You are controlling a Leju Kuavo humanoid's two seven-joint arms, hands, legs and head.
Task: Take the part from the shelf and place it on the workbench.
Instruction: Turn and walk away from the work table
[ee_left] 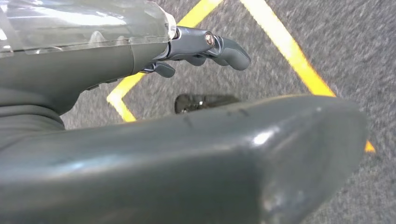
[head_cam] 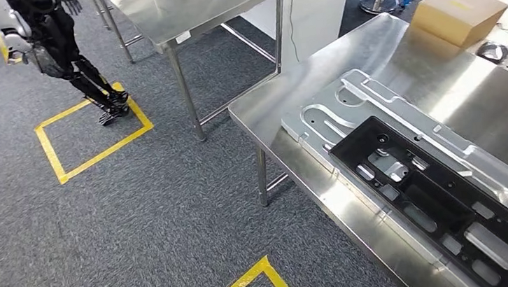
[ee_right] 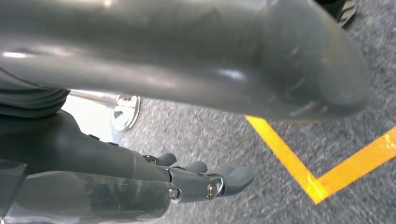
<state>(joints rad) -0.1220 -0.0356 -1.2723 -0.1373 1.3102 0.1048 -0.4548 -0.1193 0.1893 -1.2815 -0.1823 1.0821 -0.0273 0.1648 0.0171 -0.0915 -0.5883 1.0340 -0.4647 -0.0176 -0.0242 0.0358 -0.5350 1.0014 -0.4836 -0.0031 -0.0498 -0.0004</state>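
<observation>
While both arms hang down, the left hand (ee_left: 205, 49) holds nothing, its dark fingers (ee_left: 231, 51) lightly curved and apart over grey carpet and a yellow taped floor line (ee_left: 289, 46). The right hand (ee_right: 205, 184) is likewise empty, its fingers (ee_right: 236, 177) loosely extended beside another yellow taped corner (ee_right: 317, 186). Well away from either hand, a long black perforated plastic frame (head_cam: 447, 202) lies on a pale grey metal panel (head_cam: 345, 99) atop the stainless steel worktop (head_cam: 281, 91); which of them is the task's part cannot be told. The frame's long axis runs diagonally, parallel to the worktop's near edge. The shelf is unseen, so turning risks clipping the worktop.
</observation>
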